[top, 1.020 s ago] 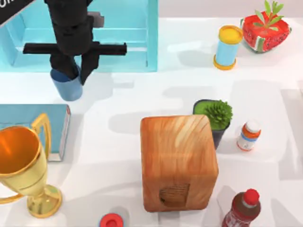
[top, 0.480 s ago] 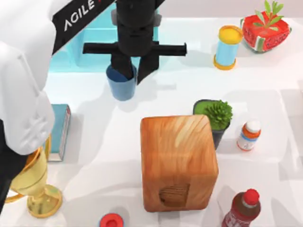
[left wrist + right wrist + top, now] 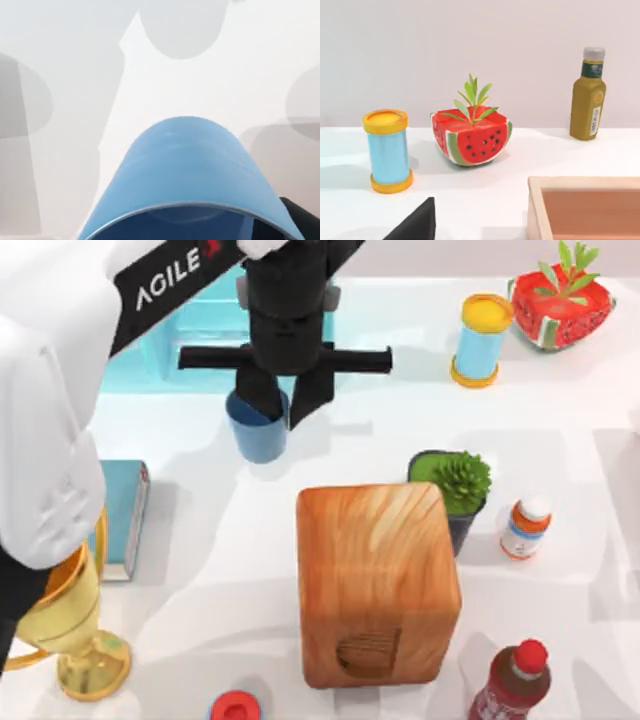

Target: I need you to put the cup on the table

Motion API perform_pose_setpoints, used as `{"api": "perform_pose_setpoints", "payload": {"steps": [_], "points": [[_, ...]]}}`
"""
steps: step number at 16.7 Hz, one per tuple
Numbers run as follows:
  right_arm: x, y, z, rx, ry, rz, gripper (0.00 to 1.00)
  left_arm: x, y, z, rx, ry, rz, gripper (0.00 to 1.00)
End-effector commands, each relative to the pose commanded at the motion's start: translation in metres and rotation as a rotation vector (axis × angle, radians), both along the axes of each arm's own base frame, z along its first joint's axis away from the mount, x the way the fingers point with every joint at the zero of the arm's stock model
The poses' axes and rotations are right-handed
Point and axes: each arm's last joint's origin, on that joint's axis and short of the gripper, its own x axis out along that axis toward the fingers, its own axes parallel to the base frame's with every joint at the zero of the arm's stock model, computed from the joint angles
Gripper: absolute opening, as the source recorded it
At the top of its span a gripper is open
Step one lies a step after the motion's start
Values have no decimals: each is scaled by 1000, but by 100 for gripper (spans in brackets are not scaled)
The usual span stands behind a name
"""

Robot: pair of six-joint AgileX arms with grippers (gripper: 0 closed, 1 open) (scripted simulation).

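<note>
Left gripper: fingers clenched on the rim of the cup, one finger inside the mouth, the other outside the wall.

Cup: blue tumbler, upright, hanging directly below the fingertips over bare table. In the left wrist view its wall stood against white surface with nothing under it.

Change: half a second before, the cup sat a touch farther toward the cabinet; a second before, it was well off to the table's left, by the cabinet's front. Sideways travel had nearly stopped and the cup seemed lower, so the carry looked finished and set-down near. Contact with the table could not be told.

Beyond the fingers: wooden block, near; potted succulent, beside it; book and trophy, to the left.

Farthest: yellow-lidded can, watermelon planter.

Right gripper: state cannot tell.
</note>
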Motion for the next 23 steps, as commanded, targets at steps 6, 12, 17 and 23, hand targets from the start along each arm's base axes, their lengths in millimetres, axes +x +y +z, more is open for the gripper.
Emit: {"api": "perform_pose_setpoints", "payload": {"steps": [6,12,17,23], "points": [[0,0,0,0,0,0,100,-2,7,-45,8,10,-2,0],[0,0,0,0,0,0,100,-2,7,-46,8,10,-2,15],[0,0,0,0,0,0,100,-2,7,-46,8,10,-2,53],[0,0,0,0,0,0,100,-2,7,-46,8,10,-2,98]]}}
